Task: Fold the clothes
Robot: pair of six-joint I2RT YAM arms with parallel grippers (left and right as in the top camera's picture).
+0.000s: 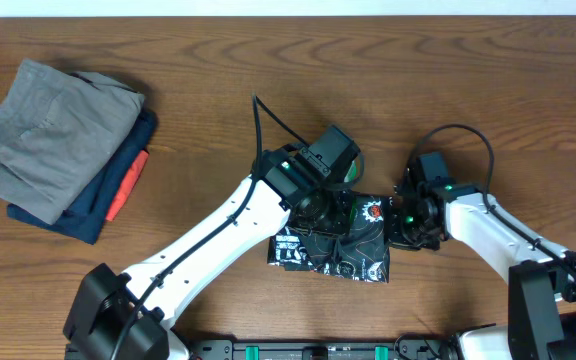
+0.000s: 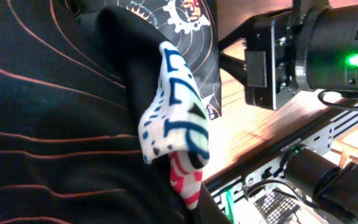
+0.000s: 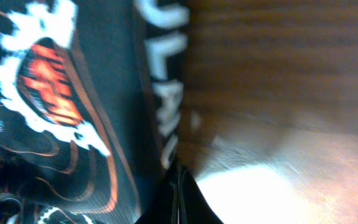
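The jersey [image 1: 318,255] is laid near the table's [image 1: 268,60] front edge, under the closed left gripper [image 1: 330,208]; its right edge is touched by the closed right gripper [image 1: 398,218].

A brown wood-grain table [image 1: 488,60] is carrying a black shiny jersey [image 1: 318,258] with thin orange lines and white lettering, which is lying bunched near the front middle. Well apart, at the far left, a plain grey folded garment [image 1: 48,130] is resting on a navy folded garment [image 1: 98,205], with an orange-red folded garment [image 1: 126,186] peeking out from under the navy one.
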